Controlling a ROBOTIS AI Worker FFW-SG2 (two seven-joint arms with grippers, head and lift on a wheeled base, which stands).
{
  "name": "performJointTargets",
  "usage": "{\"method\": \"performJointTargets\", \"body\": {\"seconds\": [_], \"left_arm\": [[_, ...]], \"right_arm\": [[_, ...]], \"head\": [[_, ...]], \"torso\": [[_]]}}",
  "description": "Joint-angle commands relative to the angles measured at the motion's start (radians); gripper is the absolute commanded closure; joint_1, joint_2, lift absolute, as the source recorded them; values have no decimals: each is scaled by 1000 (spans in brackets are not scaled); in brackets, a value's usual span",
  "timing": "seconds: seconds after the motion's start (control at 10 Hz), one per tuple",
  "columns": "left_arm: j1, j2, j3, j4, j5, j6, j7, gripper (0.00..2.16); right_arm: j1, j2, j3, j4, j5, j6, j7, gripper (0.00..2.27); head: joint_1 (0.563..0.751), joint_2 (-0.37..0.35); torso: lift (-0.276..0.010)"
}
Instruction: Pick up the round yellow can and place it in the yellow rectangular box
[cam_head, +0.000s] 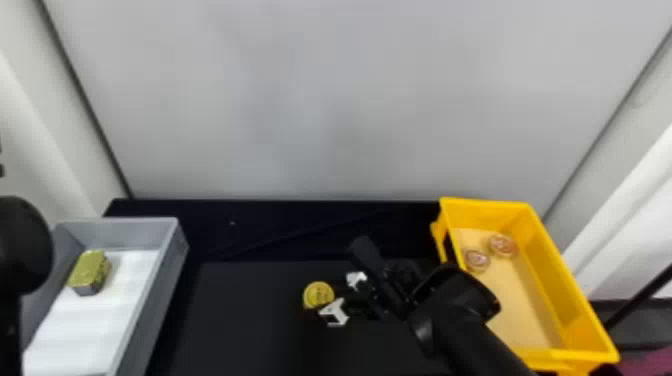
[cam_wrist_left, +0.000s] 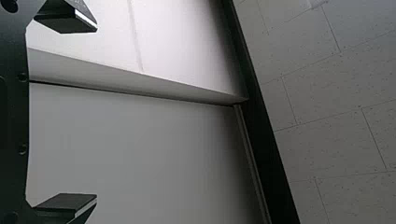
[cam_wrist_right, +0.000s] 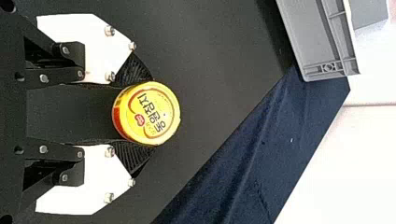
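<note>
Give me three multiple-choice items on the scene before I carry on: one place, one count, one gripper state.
1. Where is the green-topped rectangular can?
A. On the black table
B. In the grey plastic box
C. On the floor

2. How many round reddish cans are in the yellow rectangular plastic box?
A. Two
B. One
C. Four

3. How is the right gripper?
A. Open and empty
B. Shut on nothing
C. Shut on the round yellow can

1 B: the head view shows it inside the grey walls.
2 A: two round tops show on the box floor.
3 C: a finger touches the can on each side.
</note>
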Motion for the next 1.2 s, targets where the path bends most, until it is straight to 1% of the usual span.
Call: {"method": "performJointTargets", "body": {"seconds": [0.0,0.1,0.2,0.3,0.4,0.6,0.8,1.1], "left_arm": [[15,6,23,-27,4,22,0,13],[17,15,28,-38,3,37,0,13],[23,18,39,-49,4,48,-1,13],[27,23,45,-56,4,57,-4,13],[31,27,51,-64,3,70,-6,13],[31,35,62,-75,6,79,-12,13],[27,37,62,-76,4,86,-14,13],[27,35,62,-78,4,88,-15,12]], "right_arm": [[78,-37,-18,-237,3,126,31,760],[135,-65,-49,-401,15,210,43,760],[167,-76,-87,-507,37,276,67,760],[193,-77,-132,-601,85,336,102,760],[223,-83,-172,-696,123,373,114,760],[249,-97,-253,-829,197,431,149,760],[259,-139,-322,-946,263,489,177,760],[289,-185,-468,-1055,332,543,206,760]], "head": [[694,-78],[694,-78],[694,-78],[694,-78],[694,-78],[694,-78],[694,-78],[694,-78]], "torso": [[-2],[-2],[-2],[-2],[-2],[-2],[-2],[-2]]}}
